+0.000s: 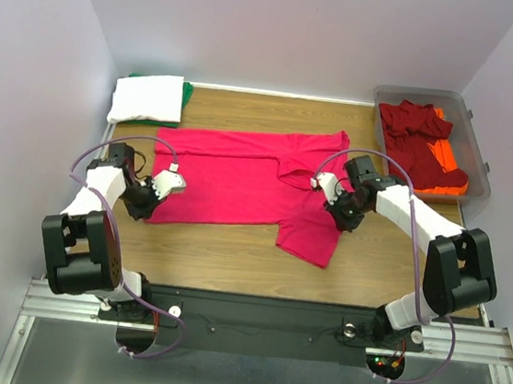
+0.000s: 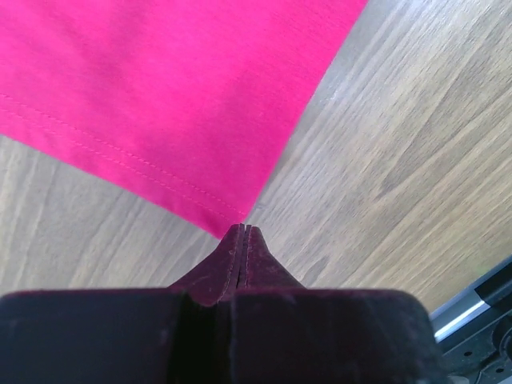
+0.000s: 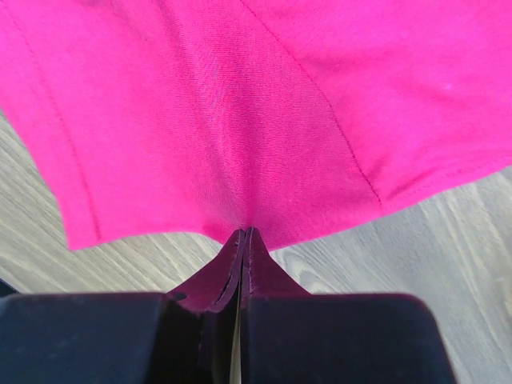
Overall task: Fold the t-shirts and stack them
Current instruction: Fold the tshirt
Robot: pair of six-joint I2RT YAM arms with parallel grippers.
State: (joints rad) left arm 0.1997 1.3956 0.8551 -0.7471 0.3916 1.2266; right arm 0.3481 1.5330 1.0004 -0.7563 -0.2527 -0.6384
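Left gripper [image 2: 242,234]: jaws pressed together, tips nipping corner of pink t-shirt [image 2: 160,96]. Right gripper [image 3: 246,236]: jaws together, pinching same shirt's edge. Left arm [image 1: 100,185], right arm [image 1: 404,213]: forearms reaching inward, wrists angled down.

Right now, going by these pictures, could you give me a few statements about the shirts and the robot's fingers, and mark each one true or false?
1. The pink t-shirt lies spread out on the wooden table. True.
2. The right fingers stand wide open above it. False: they are shut, pinching the cloth, which puckers toward them.
3. The clear bin holds dark red t-shirts and an orange t-shirt. True.
4. The white t-shirt is in that bin. False: it lies folded at the table's far left corner, with a green t-shirt showing under it.
5. The left fingers are shut at a hem corner of the pink t-shirt. True.
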